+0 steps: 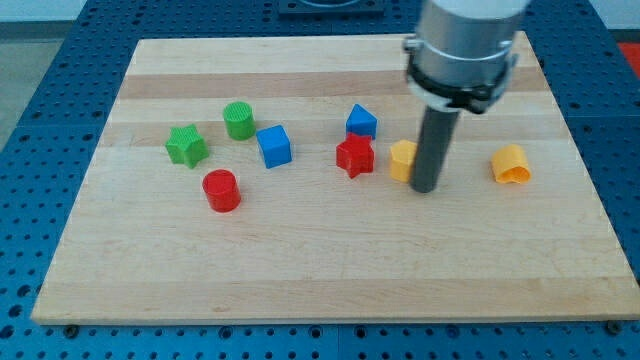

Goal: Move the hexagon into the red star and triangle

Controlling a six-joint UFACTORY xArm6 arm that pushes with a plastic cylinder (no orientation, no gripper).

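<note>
A yellow hexagon block (402, 160) lies just right of the red star (354, 155), with a narrow gap between them. The blue triangle block (362, 121) sits just above the red star, close to it. My tip (425, 188) rests on the board at the hexagon's right side, and the dark rod hides the hexagon's right edge.
A second yellow block (511, 164) lies alone at the view's right. At the left are a blue cube (273, 145), a green cylinder (239, 119), a green star (186, 145) and a red cylinder (221, 190). All sit on the wooden board (330, 270).
</note>
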